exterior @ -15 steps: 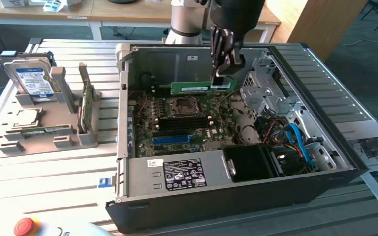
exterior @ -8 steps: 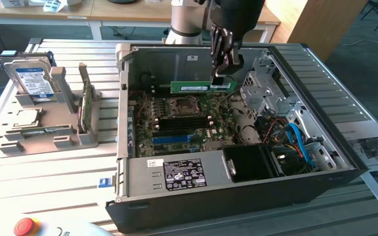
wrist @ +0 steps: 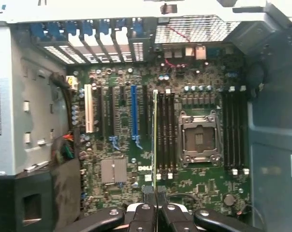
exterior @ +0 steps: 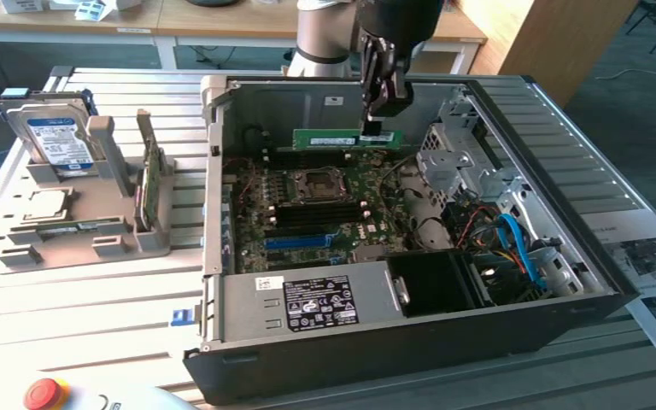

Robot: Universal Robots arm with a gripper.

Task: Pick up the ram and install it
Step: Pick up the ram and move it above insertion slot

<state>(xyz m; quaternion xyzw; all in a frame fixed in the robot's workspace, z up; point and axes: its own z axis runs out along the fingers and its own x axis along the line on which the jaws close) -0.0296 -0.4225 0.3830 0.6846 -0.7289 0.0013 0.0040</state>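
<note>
Exterior view: my pincer (exterior: 377, 128) is pinched on the ram (exterior: 334, 137), gripping near one end. The stick is level, on its long edge, inside the open PC case (exterior: 340, 363), with the motherboard (exterior: 305, 218) below the pincer.

Wrist view: pincer (wrist: 155, 215) is clamped on the ram (wrist: 155, 140), which is edge-on and runs straight out from the tips. Black memory slots (wrist: 167, 135) lie just beside that line and the CPU socket (wrist: 199, 140) is past them. Can't tell if there's contact.

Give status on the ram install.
Done: the ram is picked up, one end in the shut gripper. In hand: it hangs edge-down above the motherboard inside the case. Left: not yet seated in the memory slots.
</note>
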